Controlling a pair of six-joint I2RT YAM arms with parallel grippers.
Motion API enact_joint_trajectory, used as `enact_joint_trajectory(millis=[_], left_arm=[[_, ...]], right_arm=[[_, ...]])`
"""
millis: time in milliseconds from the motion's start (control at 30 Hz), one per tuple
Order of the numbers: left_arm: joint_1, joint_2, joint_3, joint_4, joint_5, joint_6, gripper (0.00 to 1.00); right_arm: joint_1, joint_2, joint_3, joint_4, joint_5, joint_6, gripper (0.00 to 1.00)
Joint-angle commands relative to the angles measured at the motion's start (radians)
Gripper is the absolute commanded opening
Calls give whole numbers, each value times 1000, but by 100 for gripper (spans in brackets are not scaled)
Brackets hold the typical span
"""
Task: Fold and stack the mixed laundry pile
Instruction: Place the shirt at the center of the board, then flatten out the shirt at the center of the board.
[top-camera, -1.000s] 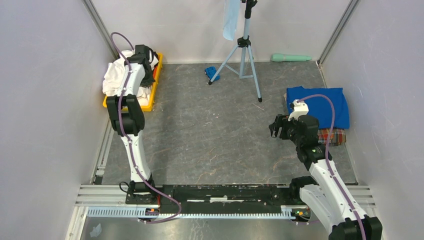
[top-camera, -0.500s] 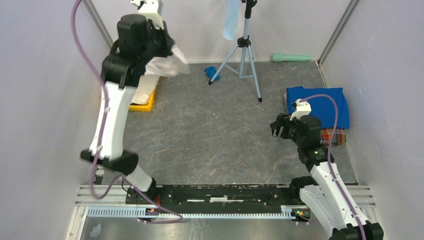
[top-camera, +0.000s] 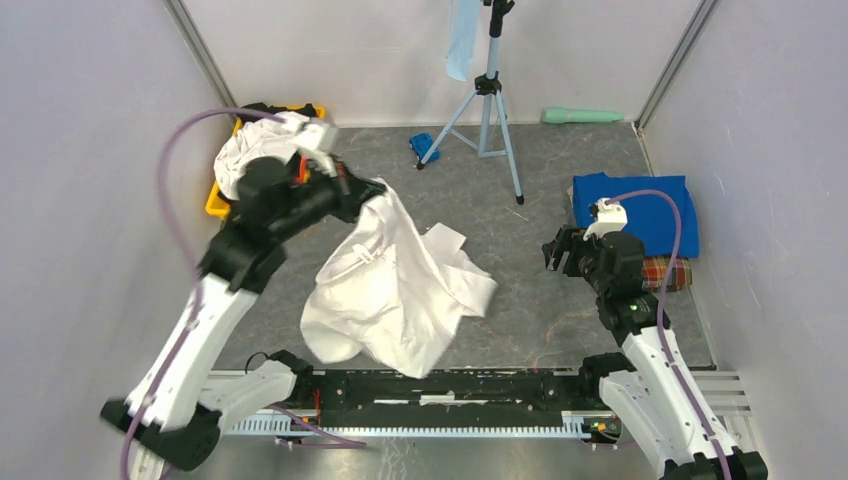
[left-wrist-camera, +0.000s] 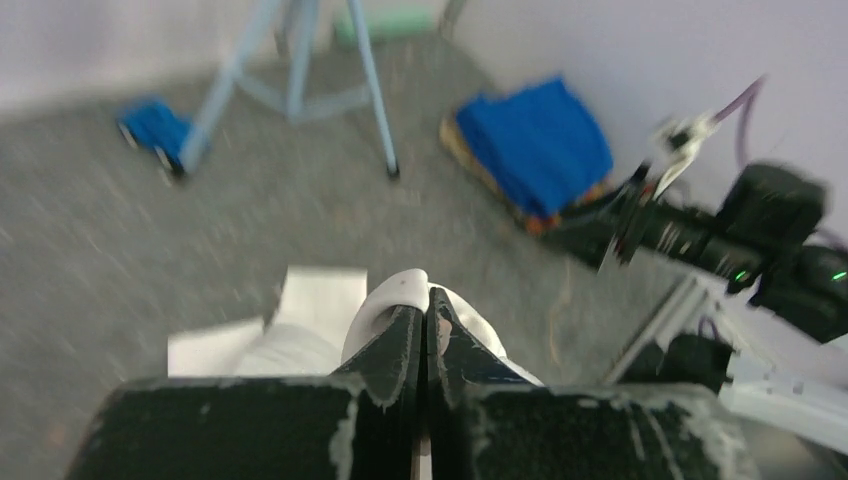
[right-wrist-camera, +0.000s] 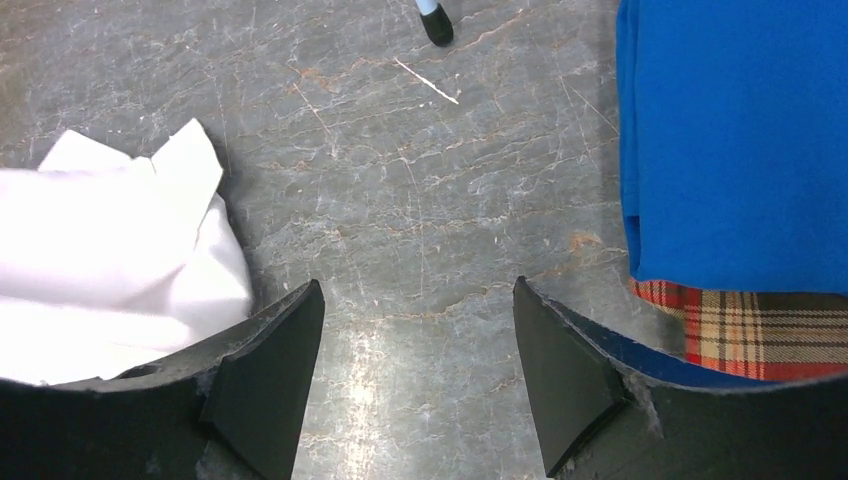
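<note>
My left gripper (top-camera: 372, 190) is shut on a large white shirt (top-camera: 395, 285) and holds its top edge up; the rest hangs and spreads over the floor's middle. In the left wrist view the fingers (left-wrist-camera: 405, 335) pinch a white fold (left-wrist-camera: 400, 292). The remaining laundry pile (top-camera: 255, 150), mostly white, sits in a yellow bin (top-camera: 215, 200) at the back left. A folded royal-blue T-shirt (top-camera: 640, 210) lies on a red-green plaid cloth (top-camera: 668, 272) at the right. My right gripper (top-camera: 557, 250) is open and empty, left of that stack; its view shows the blue T-shirt (right-wrist-camera: 730, 140), plaid cloth (right-wrist-camera: 770, 330) and white shirt (right-wrist-camera: 110, 270).
A tripod (top-camera: 487, 95) stands at the back middle with a pale-blue cloth (top-camera: 462, 40) hanging from it. A small bright-blue object (top-camera: 423, 145) lies by its left leg. A green cylinder (top-camera: 580, 115) lies along the back wall. Walls close in left and right.
My left arm lifted the white shirt out of the bin, swung it high, then carried it right and down over the floor's middle. My right arm has barely moved.
</note>
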Motion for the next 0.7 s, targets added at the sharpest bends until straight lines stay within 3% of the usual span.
enact_joint_trajectory(millis=[0,167,367,667], left_arm=[[2,100,-130,58,177,-136,2],[-1,112,-181,70,185,-115,2],[-30,151,-274,206,249,-180,2],[-30,63,-153,-12,77,-7,2]], right_arm=[[3,11,38,28,8,11,76],[4,-1,-12,68,-91,14,77],[3,14,-74,160,-261,44,78],[25,106,-141,312,-447,97,82]])
